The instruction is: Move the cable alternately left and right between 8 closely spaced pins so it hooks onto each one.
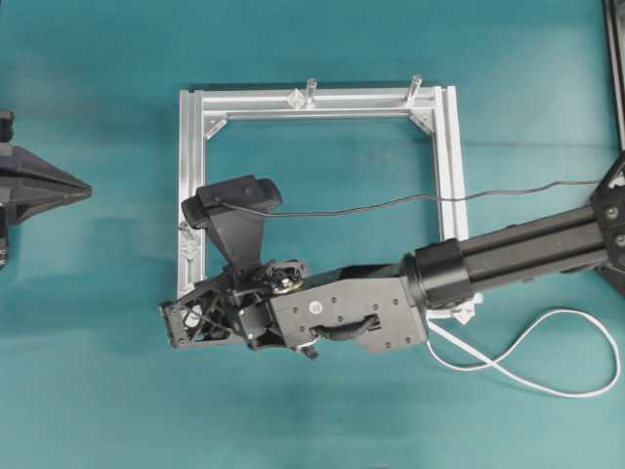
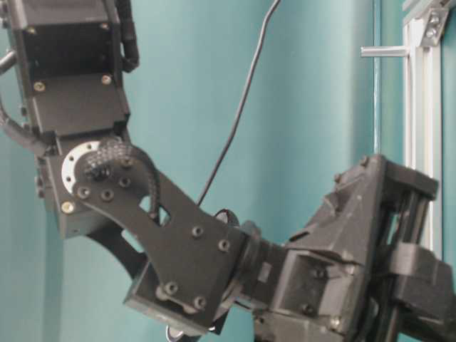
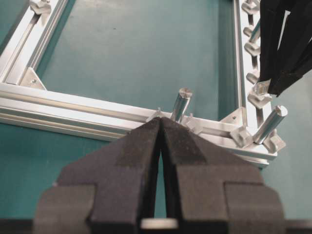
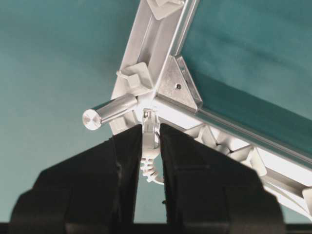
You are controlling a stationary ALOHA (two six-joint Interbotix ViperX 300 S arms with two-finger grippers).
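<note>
Matte black arm (image 1: 518, 252) (silver screws, thin dark wire (image 1: 391, 203))

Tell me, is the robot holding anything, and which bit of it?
The right gripper pinches the cable at its plug tip. The left gripper holds nothing.

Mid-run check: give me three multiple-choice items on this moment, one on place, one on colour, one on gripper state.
1. Where is the right gripper?
A. lower-left frame corner
B. upper-right frame corner
C. off the table

2. What colour is the table?
A. red
B. teal
C. white

3. What is the right gripper doing?
A. wide open, nothing in it
B. shut on a post
C. shut on the cable

Answers: 1 A, overhead it sits at the frame's lower-left corner. 2 B, teal surface all round. 3 C, the right wrist view shows the plug between its fingers.
</note>
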